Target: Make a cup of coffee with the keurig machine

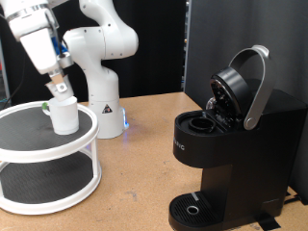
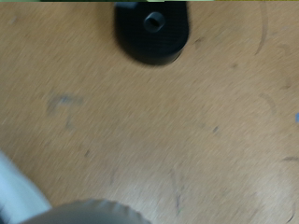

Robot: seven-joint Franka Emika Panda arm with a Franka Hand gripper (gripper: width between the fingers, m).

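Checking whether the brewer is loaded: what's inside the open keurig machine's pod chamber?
The keurig machine has its lid raised, exposing a dark chamber. No pod is discernible inside, but the interior is too dark to be sure. The cup sits on the white shelf, below the tool.

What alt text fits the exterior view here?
A white robot arm's gripper reaches down at a white cup on a round two-tier white stand, while a black keurig machine sits with its lid raised.
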